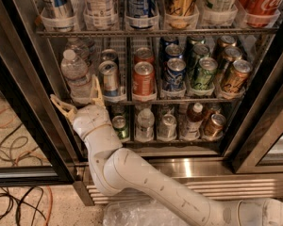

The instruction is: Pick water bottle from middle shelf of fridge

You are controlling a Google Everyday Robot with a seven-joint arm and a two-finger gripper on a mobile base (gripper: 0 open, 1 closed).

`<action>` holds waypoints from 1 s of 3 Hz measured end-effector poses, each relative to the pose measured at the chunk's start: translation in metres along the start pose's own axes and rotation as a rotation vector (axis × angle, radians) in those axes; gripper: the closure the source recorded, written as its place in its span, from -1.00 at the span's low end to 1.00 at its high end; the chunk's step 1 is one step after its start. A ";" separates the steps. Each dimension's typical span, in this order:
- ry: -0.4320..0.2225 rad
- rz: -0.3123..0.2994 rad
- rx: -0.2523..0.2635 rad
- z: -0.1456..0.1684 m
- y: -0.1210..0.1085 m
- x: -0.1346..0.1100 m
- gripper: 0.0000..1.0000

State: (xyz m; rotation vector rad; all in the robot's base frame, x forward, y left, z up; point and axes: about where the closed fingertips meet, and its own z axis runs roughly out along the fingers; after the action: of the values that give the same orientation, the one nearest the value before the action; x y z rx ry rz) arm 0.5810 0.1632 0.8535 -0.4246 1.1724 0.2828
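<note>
The fridge [188, 166] stands with its glass door swung open. The water bottle [76, 74], clear ribbed plastic with a white cap, stands at the left end of the middle shelf [179, 99], next to a silver can [108, 79]. My gripper [78, 98] is open, its two tan fingers spread just below and in front of the bottle's base. One finger [61, 105] points left, the other points up beside the silver can. The gripper holds nothing.
An orange can [144, 79], blue, green and bronze cans fill the middle shelf. Tall cans stand on the rack above [141, 4]. The lowest rack holds small cans, a small clear bottle [145, 122] and a brown-liquid bottle [193, 119]. Cables [19, 201] lie on the floor at left.
</note>
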 end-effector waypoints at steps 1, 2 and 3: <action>0.005 -0.006 -0.004 0.021 0.000 0.005 -0.50; 0.006 -0.007 0.000 0.021 -0.001 0.005 -0.50; 0.007 -0.007 0.005 0.020 -0.001 0.005 -0.50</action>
State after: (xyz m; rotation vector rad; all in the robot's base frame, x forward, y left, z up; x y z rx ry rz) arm 0.6000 0.1712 0.8555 -0.4248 1.1778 0.2727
